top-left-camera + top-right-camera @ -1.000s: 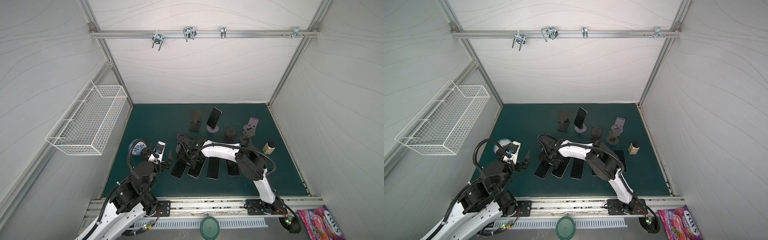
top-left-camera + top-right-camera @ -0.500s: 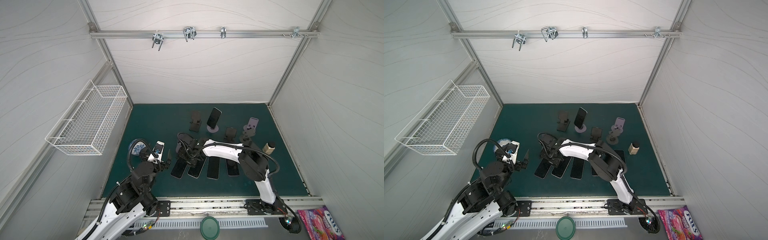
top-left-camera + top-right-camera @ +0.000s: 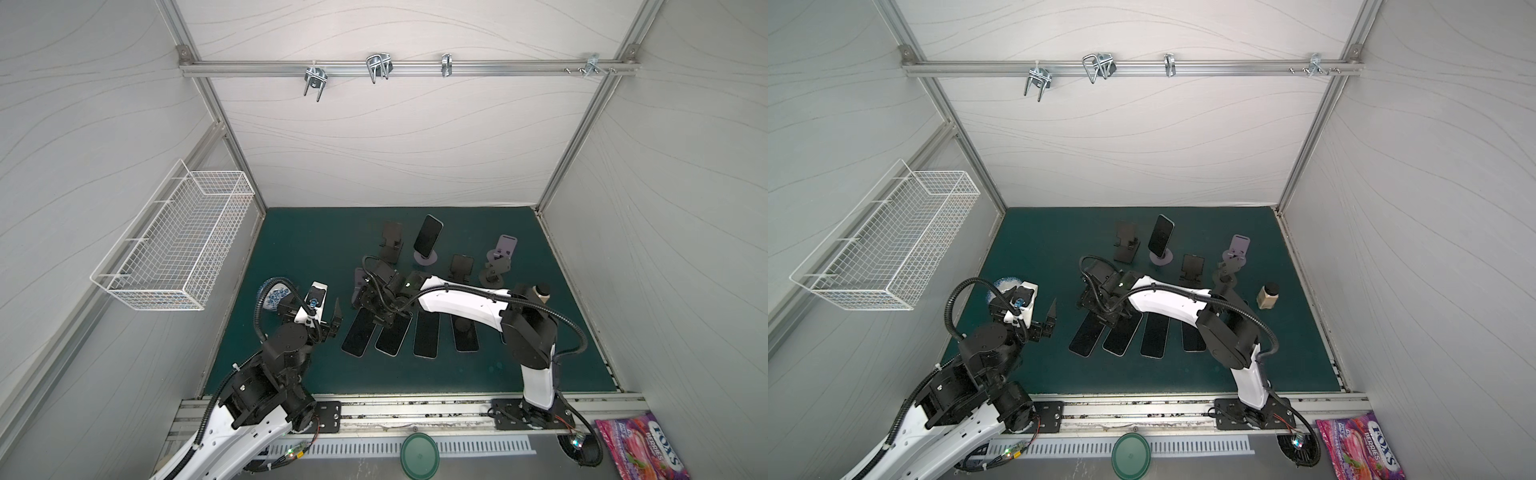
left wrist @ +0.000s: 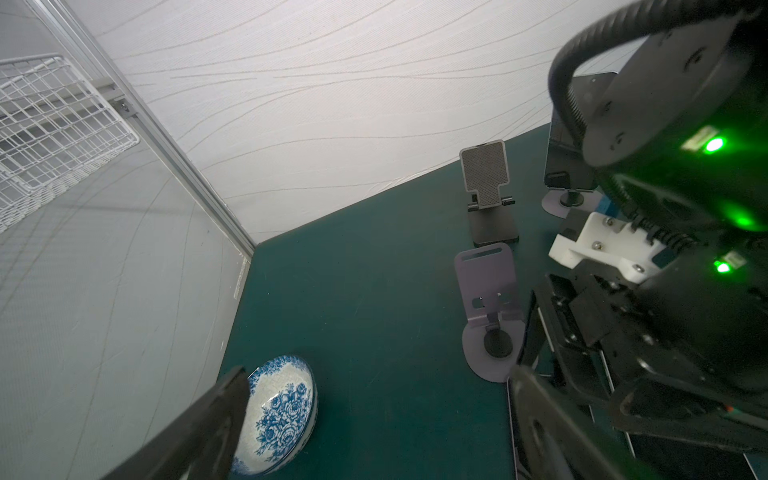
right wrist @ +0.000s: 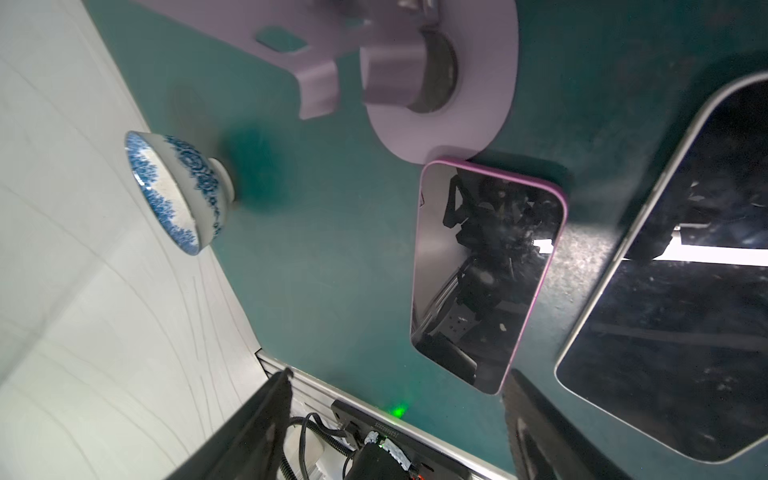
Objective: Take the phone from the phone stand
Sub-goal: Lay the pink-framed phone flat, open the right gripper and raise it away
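Right arm's elbow has swung outward to the right since a second ago, and its claw has narrowed very slightly; the left arm is unchanged. Wire basket [image 3: 174,245] hangs on the left wall. Blue-and-white bowl [image 3: 269,298] stands on the green table [image 3: 299,249] near that wall. Left claw [image 4: 378,386] is raised beside the bowl, jaws spread wide, gripping nothing. Lilac stand [image 4: 490,307] stands empty. Purple-edged phone [image 5: 486,274] lies flat, screen up, one end touching the stand's round base. Right claw [image 5: 401,374] hovers over the phone's other end, jaws well apart, nothing held. Four more phones [image 3: 426,338] lie flat alongside. Farther back, a black phone [image 3: 428,237] leans on a round-based stand [image 3: 426,261].
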You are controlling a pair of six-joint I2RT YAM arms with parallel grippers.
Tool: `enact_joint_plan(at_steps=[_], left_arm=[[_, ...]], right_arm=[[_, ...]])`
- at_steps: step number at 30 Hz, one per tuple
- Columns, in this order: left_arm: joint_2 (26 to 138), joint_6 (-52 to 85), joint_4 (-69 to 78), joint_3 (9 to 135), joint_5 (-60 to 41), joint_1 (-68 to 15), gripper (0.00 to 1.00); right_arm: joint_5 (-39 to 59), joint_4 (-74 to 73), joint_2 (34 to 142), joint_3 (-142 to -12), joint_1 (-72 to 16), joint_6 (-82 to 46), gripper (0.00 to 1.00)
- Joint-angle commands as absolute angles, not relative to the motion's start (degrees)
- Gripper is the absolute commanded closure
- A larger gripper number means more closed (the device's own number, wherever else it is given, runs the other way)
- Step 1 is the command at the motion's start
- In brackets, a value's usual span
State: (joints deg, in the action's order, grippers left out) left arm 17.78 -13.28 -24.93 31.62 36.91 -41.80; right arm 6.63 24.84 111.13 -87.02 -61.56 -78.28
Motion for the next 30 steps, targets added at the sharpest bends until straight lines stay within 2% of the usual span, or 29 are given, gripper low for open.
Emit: enact_joint_plan(at_steps=[1, 13, 30], left_arm=[[17.89, -13.73, -23.37, 32.44, 37.91, -42.06, 0.01], [22.59, -12.37, -24.18, 34.84, 36.91, -42.02, 0.01], [32.35, -10.38, -21.89, 40.13, 31.30, -42.06, 0.01]], right_arm=[[5.85, 24.09, 107.57, -86.77, -60.91, -75.78, 0.20], [9.02, 17.18, 99.89, -78.64, -58.24, -69.97, 0.26], [10.38, 19.64, 87.28, -71.83, -53.01, -59.96, 0.28]])
